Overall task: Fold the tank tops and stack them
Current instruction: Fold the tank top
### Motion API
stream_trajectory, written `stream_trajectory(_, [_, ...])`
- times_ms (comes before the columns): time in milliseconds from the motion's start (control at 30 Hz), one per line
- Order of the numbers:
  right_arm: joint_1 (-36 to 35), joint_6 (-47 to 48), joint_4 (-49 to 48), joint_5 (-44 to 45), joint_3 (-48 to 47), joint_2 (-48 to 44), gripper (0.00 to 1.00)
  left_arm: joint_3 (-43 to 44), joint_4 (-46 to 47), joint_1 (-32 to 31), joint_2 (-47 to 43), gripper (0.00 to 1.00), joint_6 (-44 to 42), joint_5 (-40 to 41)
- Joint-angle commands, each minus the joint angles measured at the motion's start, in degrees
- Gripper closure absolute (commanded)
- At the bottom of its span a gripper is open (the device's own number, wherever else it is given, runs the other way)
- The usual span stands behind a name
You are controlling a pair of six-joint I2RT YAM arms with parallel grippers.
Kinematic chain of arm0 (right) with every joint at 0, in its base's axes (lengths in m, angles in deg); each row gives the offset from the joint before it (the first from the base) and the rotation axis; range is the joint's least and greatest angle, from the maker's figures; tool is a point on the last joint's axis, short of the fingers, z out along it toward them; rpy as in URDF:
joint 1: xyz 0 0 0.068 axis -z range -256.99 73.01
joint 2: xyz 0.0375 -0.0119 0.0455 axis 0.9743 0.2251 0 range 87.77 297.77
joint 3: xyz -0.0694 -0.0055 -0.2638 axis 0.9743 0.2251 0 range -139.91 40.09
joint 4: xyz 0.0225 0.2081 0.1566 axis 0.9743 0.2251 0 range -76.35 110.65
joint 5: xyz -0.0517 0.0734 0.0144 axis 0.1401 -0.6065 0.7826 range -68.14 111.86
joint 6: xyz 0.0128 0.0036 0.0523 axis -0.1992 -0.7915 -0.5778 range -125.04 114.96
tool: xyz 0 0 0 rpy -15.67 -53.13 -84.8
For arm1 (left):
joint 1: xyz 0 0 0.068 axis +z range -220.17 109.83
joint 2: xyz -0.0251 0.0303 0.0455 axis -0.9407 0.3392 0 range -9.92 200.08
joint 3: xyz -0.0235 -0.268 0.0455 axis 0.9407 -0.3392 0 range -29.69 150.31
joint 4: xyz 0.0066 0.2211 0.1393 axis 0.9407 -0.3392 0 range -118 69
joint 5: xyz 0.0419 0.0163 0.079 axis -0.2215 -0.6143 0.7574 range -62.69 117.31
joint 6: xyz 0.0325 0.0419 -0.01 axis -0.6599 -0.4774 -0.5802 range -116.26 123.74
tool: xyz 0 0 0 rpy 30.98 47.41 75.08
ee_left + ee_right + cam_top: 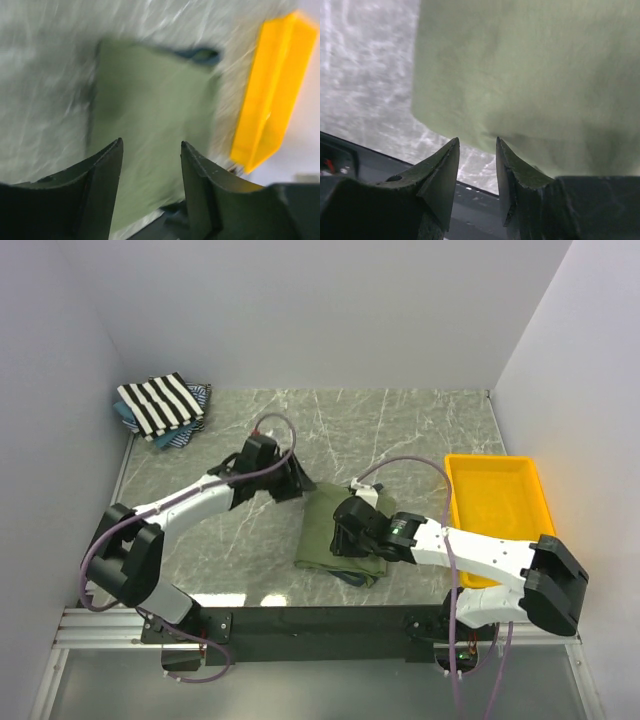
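The left arm [190,502] and right arm [480,552] share white links, black joints, lilac cables [405,460] and dark wedge-shaped gripper fingers [100,190].

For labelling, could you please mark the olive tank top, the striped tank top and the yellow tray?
olive tank top [320,528], top view, bare left half.
striped tank top [160,402], top view, centre.
yellow tray [497,502], top view, bare floor.

Grey marbled table [400,430], white walls [320,310] — even light

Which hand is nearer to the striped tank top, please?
Left. The left hand is down-right of the striped tank top in the top view; the right hand lies farther that way, over the olive tank top.
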Motion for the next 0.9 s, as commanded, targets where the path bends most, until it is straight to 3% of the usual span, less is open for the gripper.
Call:
stream_trajectory(0, [0.14,0.33,-5.35,-1.69,3.45,-0.37,0.58,-7.27,8.33,1.4,-1.38,0.43,-2.82,-8.46])
stream_trajectory(33, [0.4,-0.98,-5.88,-1.95,6.68,-0.81,0.58,-8.16,9.74,1.49,-0.16,0.43,-3.0,-13.45])
stream_trajectory(133, [1.81,-2.83,-7.73,-3.09,12.22,-1.87,0.58,-9.75,14.06,1.4,2.92,0.43,-3.7,-16.75])
stream_trajectory(400, [2.87,-4.69,-8.17,-3.36,17.26,-4.24,0.58,-11.16,13.1,1.49,5.56,0.41,-5.81,-14.12])
stream_trajectory(500, [3.22,-4.16,-7.12,-3.36,16.47,-4.68,0.58,-11.16,14.32,1.49,8.11,0.41,-6.25,-16.58])
stream_trajectory(667, [3.04,-2.67,-3.96,-3.36,13.31,-8.36,0.58,-10.72,11.08,1.49,10.58,0.4,-7.04,-12.55])
stream_trajectory(867, [-1.34,2.86,1.05,0.41,2.07,-7.16,0.56,-10.11,10.55,1.49,11.9,0.4,-6.6,-10.87])
